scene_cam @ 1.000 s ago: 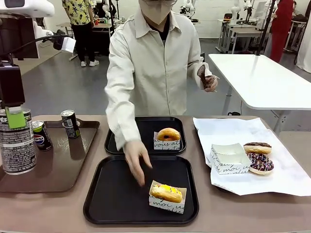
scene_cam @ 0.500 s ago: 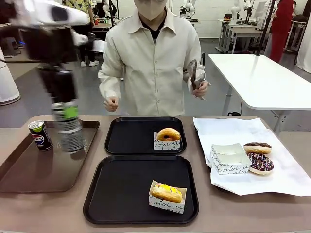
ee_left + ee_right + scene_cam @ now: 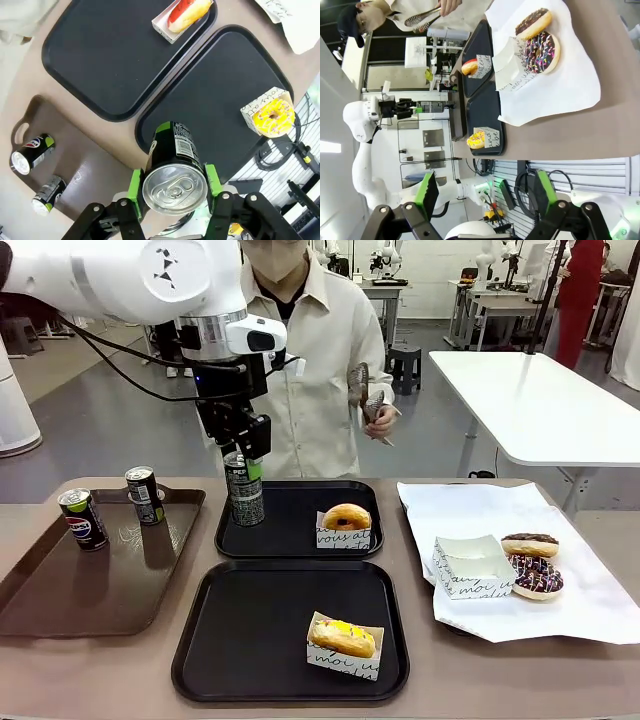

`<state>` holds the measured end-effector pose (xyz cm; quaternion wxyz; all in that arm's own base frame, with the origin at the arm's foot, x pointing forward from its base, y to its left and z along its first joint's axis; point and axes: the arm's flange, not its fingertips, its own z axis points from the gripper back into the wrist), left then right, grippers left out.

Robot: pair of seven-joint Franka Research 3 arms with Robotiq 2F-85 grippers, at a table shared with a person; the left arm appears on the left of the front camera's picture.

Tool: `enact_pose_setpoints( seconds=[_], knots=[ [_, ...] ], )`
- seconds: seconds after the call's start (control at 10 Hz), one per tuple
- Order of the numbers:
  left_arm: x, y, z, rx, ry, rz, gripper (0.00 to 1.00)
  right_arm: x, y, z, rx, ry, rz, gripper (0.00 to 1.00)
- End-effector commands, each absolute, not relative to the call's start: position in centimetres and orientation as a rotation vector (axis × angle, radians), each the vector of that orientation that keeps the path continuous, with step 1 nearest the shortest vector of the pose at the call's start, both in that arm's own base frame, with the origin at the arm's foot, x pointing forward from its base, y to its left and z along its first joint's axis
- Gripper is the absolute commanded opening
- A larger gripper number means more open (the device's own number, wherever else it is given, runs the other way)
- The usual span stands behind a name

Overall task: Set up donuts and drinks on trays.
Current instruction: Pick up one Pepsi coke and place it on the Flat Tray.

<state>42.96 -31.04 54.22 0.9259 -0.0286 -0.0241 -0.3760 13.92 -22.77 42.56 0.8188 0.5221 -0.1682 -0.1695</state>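
My left gripper (image 3: 243,458) is shut on a black can with white print (image 3: 244,492), held upright at the left end of the far black tray (image 3: 290,540). Its base is clear of the tray. In the left wrist view the green pads (image 3: 135,184) clamp the can (image 3: 172,160) just under its silver top. A glazed donut (image 3: 346,517) in a white sleeve sits on that tray's right side. The near black tray (image 3: 250,640) holds a yellow-iced donut (image 3: 343,637). My right gripper (image 3: 486,192) stands open, off the table's right end.
A brown tray (image 3: 90,590) at the left holds a Pepsi can (image 3: 82,519) and a black can (image 3: 145,495). White paper (image 3: 590,610) at the right carries two chocolate donuts (image 3: 535,562) and an empty sleeve (image 3: 470,566). The person behind the table holds tongs (image 3: 365,392).
My left arm has carried the can rightward from over the brown tray to the far black tray. The person's hand has pulled back from the near tray.
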Motion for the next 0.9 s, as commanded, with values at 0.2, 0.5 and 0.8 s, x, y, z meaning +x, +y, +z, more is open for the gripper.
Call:
enact_pose_setpoints(
  seconds=[0.2,0.5,0.8],
  knots=[
    [41.4,-30.4,55.5,-0.047,-0.074,-0.788,0.58,13.9,-22.8,42.5,1.135,-0.381,-0.346,1.0],
    [49.7,-31.9,51.4,-0.251,-0.015,-0.528,0.58,13.9,-22.8,42.5,1.135,-0.381,-0.346,1.0],
    [53.1,-33.9,47.8,-0.163,-0.121,-0.418,0.58,13.9,-22.8,42.5,1.135,-0.381,-0.346,1.0]
  ],
)
